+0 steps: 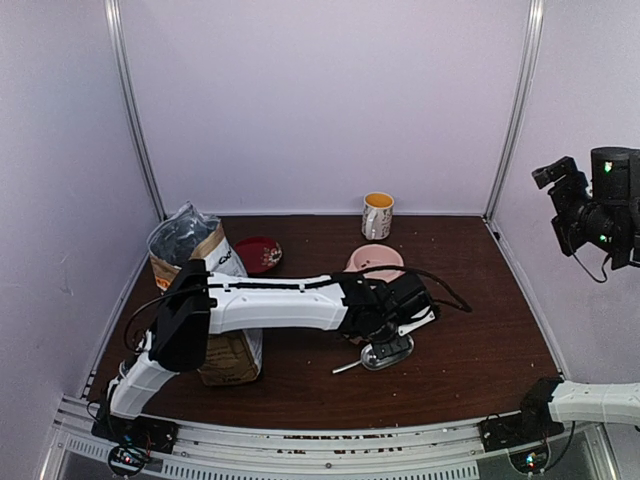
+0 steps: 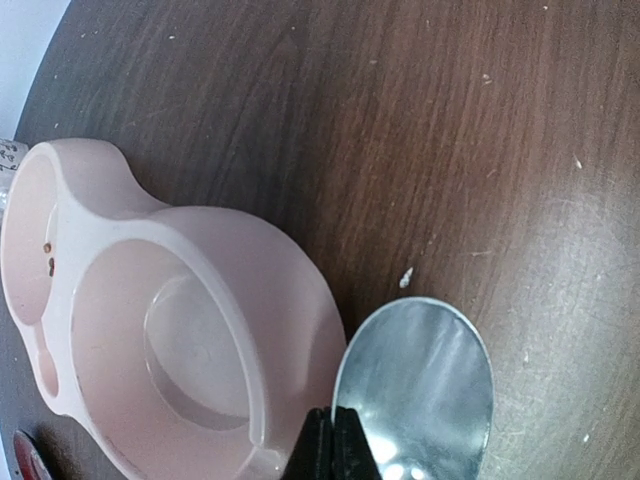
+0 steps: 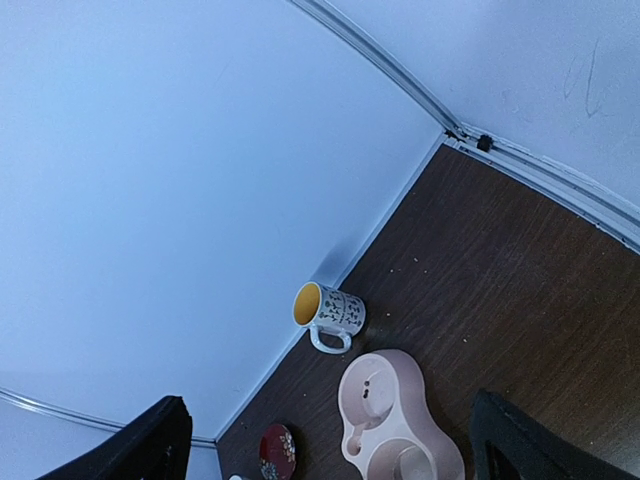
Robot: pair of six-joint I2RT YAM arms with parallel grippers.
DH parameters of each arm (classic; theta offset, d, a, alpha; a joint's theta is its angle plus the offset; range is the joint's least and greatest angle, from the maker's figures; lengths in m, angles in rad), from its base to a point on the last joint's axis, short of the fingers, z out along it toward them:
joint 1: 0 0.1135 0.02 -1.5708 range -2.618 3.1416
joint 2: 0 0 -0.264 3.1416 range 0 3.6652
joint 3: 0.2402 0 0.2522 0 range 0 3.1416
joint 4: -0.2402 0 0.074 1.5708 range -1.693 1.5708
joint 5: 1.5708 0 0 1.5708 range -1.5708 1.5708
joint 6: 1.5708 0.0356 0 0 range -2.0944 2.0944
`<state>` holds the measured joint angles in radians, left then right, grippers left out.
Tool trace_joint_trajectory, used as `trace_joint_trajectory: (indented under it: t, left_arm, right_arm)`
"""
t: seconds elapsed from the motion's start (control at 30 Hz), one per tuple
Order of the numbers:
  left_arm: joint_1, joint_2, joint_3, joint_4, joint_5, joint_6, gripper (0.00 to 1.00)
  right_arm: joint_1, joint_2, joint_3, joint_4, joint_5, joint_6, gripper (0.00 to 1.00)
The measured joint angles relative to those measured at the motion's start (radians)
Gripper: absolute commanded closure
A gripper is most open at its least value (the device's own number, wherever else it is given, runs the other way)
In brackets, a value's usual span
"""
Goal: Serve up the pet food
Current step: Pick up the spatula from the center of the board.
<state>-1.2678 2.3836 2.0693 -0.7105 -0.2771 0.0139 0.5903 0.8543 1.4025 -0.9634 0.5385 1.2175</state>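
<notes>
Metal scoop (image 1: 385, 352) on the dark wood table (image 1: 480, 330). In the top view its long axis runs from the thin handle tip at 8 o'clock to the bowl end at 2 o'clock.

Left gripper (image 2: 331, 442): jaws pressed together at the scoop's near rim, no gap showing. They pinch the metal.

Right gripper (image 3: 326, 400): fingers wide apart, nothing between. It is raised at the 3 o'clock edge, well apart from everything.

Pet food: presumably inside the tan bag (image 1: 195, 250), at 9 o'clock of the scoop under the left arm's long link. The opening is dark and crinkled, and no kibble can be made out there. Pink bowl (image 1: 375, 260) sits near the scoop at 12 o'clock.

Judgement — the next move turns on carrying the scoop toward 9 o'clock; the left arm is far nearer.

Both wrist views show the brown specks (image 2: 49, 262) in the bowl's small well, possibly kibble. Only the top view shows the bag and the handle.
</notes>
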Motion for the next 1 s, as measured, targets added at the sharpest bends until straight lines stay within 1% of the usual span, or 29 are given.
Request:
trace_joint_trajectory:
  t: [0.13,0.3,0.47,0.6,0.7,0.8,0.93,1.0]
  left_arm:
    - [0.0,-0.046,-0.028,-0.006,0.009,-0.013,1.0]
    - [0.006,-0.161,-0.061,-0.018,0.009,-0.044,1.0]
    - [0.047,-0.308,-0.087,-0.019,0.01,-0.108,1.0]
    - [0.104,-0.393,-0.098,-0.017,0.006,-0.166,1.0]
    - [0.146,-0.436,-0.105,-0.018,-0.004,-0.218,1.0]
    - [0.186,-0.468,-0.114,-0.019,-0.031,-0.303,1.0]
    - [0.237,-0.498,-0.116,-0.02,-0.066,-0.42,1.0]
    - [0.256,-0.504,-0.109,-0.021,-0.108,-0.479,1.0]
  right_arm:
    - [0.0,-0.006,-0.035,0.026,0.024,-0.042,0.0]
    - [0.0,-0.018,-0.084,0.106,0.056,-0.14,0.0]
    - [0.0,-0.045,-0.19,0.237,0.072,-0.277,0.0]
    - [0.0,-0.073,-0.316,0.393,0.065,-0.407,0.0]
    - [0.0,-0.087,-0.41,0.518,0.032,-0.512,0.0]
    - [0.0,-0.095,-0.483,0.63,-0.027,-0.614,0.0]
    - [0.0,-0.064,-0.512,0.734,-0.139,-0.701,0.01]
    - [0.001,-0.029,-0.511,0.778,-0.193,-0.728,0.01]
